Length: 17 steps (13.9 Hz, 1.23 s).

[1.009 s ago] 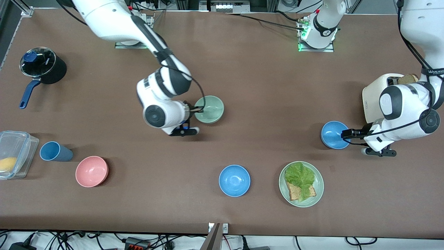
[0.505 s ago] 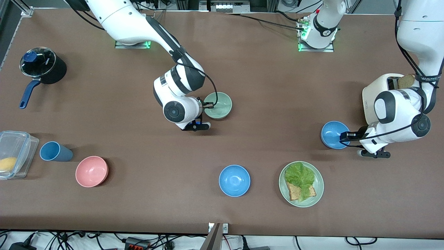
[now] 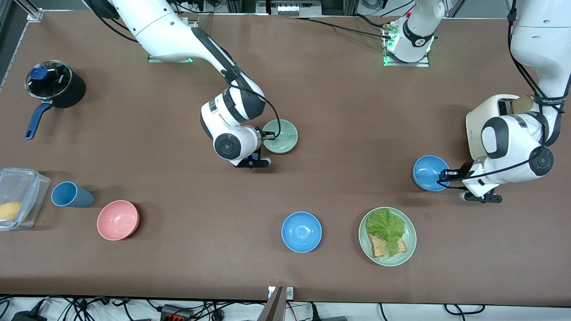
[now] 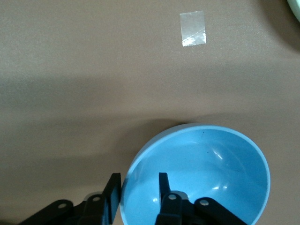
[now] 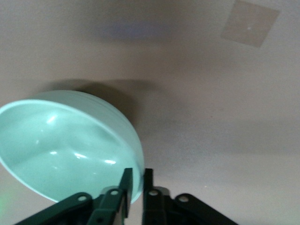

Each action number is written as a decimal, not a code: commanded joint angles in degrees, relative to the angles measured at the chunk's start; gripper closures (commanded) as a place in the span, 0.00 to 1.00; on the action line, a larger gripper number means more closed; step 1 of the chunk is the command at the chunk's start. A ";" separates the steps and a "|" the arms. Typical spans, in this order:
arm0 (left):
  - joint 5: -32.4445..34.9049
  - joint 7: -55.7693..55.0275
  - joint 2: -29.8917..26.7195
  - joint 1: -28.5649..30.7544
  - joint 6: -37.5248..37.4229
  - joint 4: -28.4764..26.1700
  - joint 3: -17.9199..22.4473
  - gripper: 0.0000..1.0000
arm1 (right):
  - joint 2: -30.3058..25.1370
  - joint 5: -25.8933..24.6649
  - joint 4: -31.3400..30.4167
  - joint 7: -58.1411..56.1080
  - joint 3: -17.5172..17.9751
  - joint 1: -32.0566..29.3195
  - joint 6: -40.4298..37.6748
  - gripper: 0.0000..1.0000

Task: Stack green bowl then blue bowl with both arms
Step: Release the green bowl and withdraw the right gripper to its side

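Note:
The green bowl (image 3: 282,136) is mid-table, and my right gripper (image 3: 266,135) is shut on its rim at the right arm's end. In the right wrist view the gripper (image 5: 136,176) pinches the rim, one finger inside the bowl (image 5: 65,150) and one outside. A blue bowl (image 3: 428,173) sits near the left arm's end. My left gripper (image 3: 444,174) is open astride its rim. In the left wrist view the gripper (image 4: 138,180) has one finger inside the bowl (image 4: 211,164) and one outside. A second blue bowl (image 3: 301,232) sits nearer the front camera.
A green plate (image 3: 362,234) with lettuce and bread lies beside the second blue bowl. A toaster (image 3: 477,122) stands by the left arm. A pink bowl (image 3: 118,220), blue cup (image 3: 71,195), clear container (image 3: 20,198) and black pot (image 3: 55,84) are at the right arm's end.
My right gripper has moved the green bowl toward the left arm's end of the table. My left arm has shifted slightly at the blue bowl, which has stayed put.

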 commanded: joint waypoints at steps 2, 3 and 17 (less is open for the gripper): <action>-0.34 1.36 -0.04 0.14 0.09 0.22 -0.09 0.80 | -0.78 -5.22 2.99 4.99 -0.20 2.22 -1.33 0.00; -0.34 1.36 -0.04 0.14 0.09 0.31 -0.09 0.84 | -1.30 -5.31 4.22 5.43 -0.29 2.05 -2.03 0.00; -2.97 0.57 -1.71 -0.56 -14.65 8.55 -0.53 0.99 | -15.18 -18.76 16.45 4.55 -0.46 -12.71 -16.01 0.00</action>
